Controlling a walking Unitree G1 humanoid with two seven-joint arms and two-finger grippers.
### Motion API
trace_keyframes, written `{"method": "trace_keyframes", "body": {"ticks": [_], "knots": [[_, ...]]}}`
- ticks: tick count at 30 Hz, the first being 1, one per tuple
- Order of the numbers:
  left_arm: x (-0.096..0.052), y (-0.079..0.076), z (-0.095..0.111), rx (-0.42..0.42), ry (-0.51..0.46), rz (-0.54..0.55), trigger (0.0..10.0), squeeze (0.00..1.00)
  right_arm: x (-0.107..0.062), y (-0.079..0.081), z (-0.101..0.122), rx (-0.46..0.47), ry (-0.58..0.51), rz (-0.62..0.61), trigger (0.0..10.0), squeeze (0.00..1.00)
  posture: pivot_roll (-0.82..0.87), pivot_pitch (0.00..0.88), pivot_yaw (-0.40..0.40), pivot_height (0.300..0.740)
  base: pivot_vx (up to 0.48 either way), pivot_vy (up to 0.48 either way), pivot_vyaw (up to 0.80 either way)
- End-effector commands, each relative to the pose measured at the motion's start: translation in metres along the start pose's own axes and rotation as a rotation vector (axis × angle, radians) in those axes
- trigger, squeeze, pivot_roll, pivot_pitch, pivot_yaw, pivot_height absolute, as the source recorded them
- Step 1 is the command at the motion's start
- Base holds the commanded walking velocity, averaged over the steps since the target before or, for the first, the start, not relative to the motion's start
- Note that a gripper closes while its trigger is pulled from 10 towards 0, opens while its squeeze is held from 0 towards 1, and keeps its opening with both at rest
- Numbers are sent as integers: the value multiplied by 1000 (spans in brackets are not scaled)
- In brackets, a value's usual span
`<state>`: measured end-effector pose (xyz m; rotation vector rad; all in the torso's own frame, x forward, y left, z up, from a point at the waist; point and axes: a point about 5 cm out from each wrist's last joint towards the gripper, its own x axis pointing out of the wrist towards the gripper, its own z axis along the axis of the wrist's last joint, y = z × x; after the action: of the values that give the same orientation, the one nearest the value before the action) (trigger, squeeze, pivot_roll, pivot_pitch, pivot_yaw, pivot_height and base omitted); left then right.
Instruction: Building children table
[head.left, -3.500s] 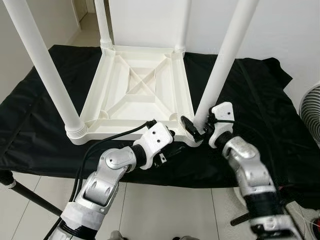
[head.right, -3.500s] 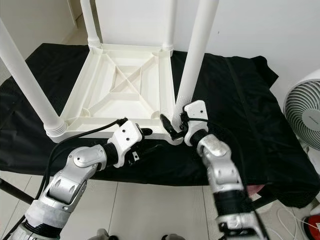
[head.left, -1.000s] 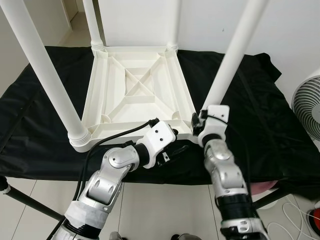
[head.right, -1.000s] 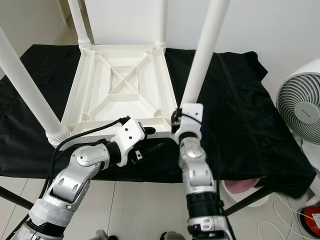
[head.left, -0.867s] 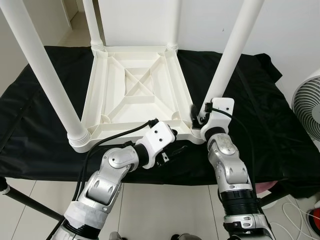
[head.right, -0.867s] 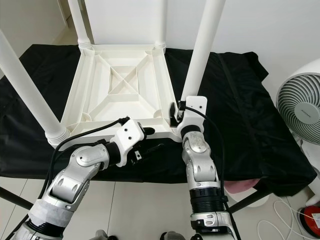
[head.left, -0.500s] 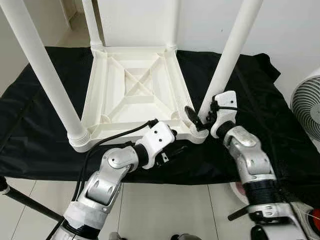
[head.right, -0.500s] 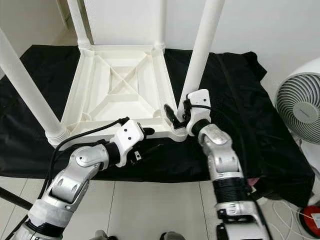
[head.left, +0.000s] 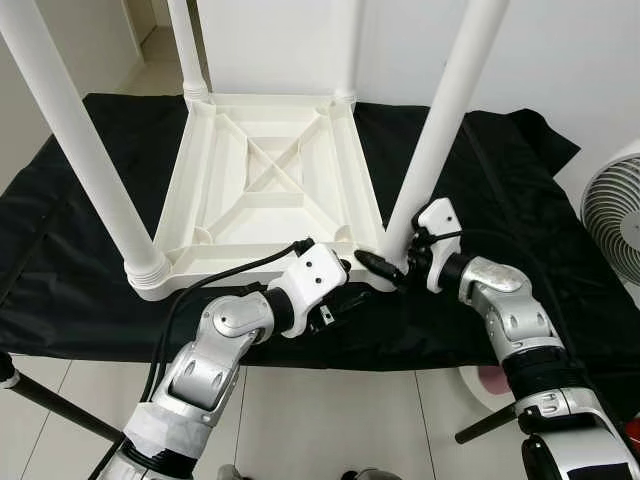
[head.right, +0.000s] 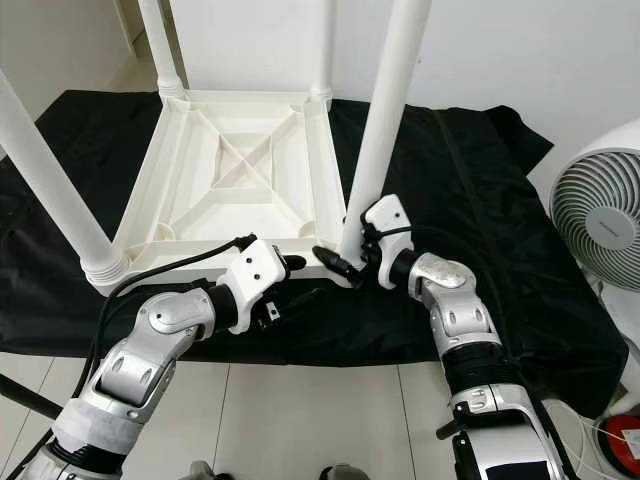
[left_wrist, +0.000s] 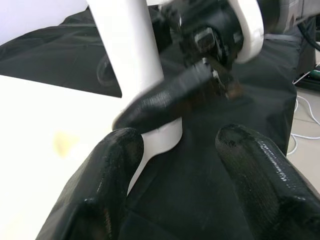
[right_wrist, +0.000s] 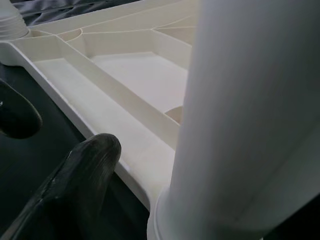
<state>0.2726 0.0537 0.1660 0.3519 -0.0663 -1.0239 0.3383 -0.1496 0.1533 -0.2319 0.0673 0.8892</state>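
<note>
The upturned white plastic children's table (head.left: 268, 190) lay on the black cloth-covered bench (head.left: 90, 270) in the centre of the left eye view, its four legs pointing up. The right gripper (head.left: 392, 268) sat just right of centre at the foot of the near-right white tubular leg (head.left: 440, 110), fingers spread round the leg's base at its corner socket; that leg's long axis rose steeply, tilted right. The left gripper (head.left: 345, 296), fingers apart and grasping nothing, waited just below the table's near edge, so the right arm was nearer for seating the leg.
</note>
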Motion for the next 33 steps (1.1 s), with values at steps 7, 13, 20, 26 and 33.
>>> {"method": "trace_keyframes", "body": {"ticks": [7, 13, 20, 26, 33], "knots": [[0, 3, 1, 11, 0, 60, 10000, 0, 20, 11, -7, 64, -22, 79, 10000, 0, -105, 24, -2, 740, 0, 0, 0], [0, 3, 2, 8, 0, 65, 10000, 0, 24, 13, -12, 98, -32, 75, 6627, 0, -101, 34, -4, 740, 0, 0, 0], [-1, 3, 1, 2, 2, 72, 10000, 0, 23, 8, -18, 131, -32, 14, 0, 0, -100, 47, -8, 740, 0, 0, 0], [-2, 2, 1, -1, 4, 74, 10000, 0, 17, 2, -19, 139, -55, -46, 0, 0, -99, 54, -9, 740, 0, 0, 0], [-4, 0, 1, -4, 7, 73, 10000, 0, -2, -6, -17, 141, -82, -177, 0, 0, -96, 64, -16, 740, 0, 0, 0]]}}
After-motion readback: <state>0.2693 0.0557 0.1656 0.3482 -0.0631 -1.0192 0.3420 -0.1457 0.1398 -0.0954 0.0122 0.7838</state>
